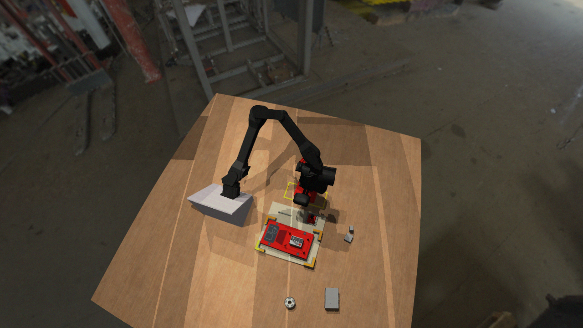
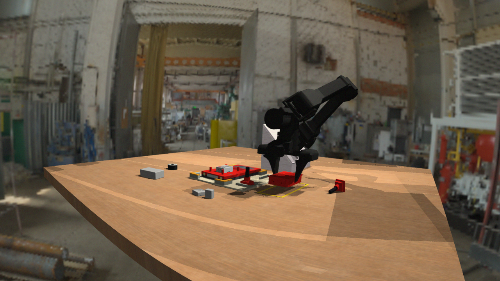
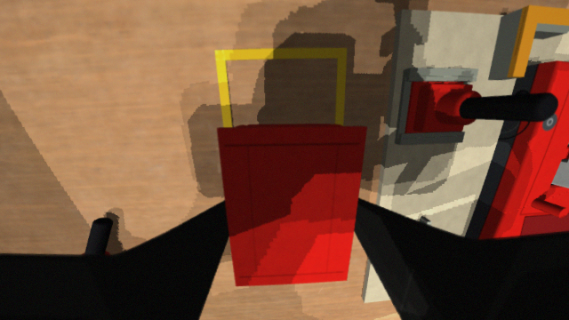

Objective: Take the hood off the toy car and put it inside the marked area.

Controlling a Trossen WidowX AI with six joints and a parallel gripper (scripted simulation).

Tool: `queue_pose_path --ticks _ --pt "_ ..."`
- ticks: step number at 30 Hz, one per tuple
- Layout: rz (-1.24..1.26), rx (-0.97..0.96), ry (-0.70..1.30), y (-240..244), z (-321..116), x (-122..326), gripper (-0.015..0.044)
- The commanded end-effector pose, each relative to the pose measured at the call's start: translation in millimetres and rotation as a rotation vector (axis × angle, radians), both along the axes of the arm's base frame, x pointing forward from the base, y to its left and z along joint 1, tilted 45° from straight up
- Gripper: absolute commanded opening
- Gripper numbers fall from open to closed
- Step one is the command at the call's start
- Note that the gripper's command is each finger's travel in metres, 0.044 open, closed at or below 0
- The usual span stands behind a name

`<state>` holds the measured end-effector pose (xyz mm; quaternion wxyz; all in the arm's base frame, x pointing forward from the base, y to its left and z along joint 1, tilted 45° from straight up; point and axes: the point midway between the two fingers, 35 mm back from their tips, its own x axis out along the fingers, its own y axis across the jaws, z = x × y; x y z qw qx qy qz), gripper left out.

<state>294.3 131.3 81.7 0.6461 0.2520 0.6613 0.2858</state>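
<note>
Fingers (image 1: 306,191) (image 2: 287,174) clamped on the red hood (image 1: 302,192) (image 2: 284,179) (image 3: 293,204), held above the worktop (image 1: 228,261) (image 2: 223,216) (image 3: 133,133) over the yellow outline (image 1: 288,190) (image 2: 295,190) (image 3: 284,53). Relative to the outline: car (image 1: 286,239) (image 2: 228,172) (image 3: 524,156) beside it on a pale board (image 1: 276,207) (image 2: 241,186) (image 3: 411,178), uncovered; two small grey blocks (image 1: 350,234) (image 2: 204,193) farther off.

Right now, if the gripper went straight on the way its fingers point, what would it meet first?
Likely the table top, at or near the yellow outline; the hood might land first. Exact spot unclear.
</note>
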Motion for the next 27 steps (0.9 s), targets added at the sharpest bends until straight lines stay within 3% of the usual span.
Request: queue_pose_path --ticks 1,27 --pt "-0.002 0.006 0.004 2.2 -1.4 -0.4 0.0000" --pt "-0.002 0.007 0.004 11.3 -10.2 -1.0 0.0000"
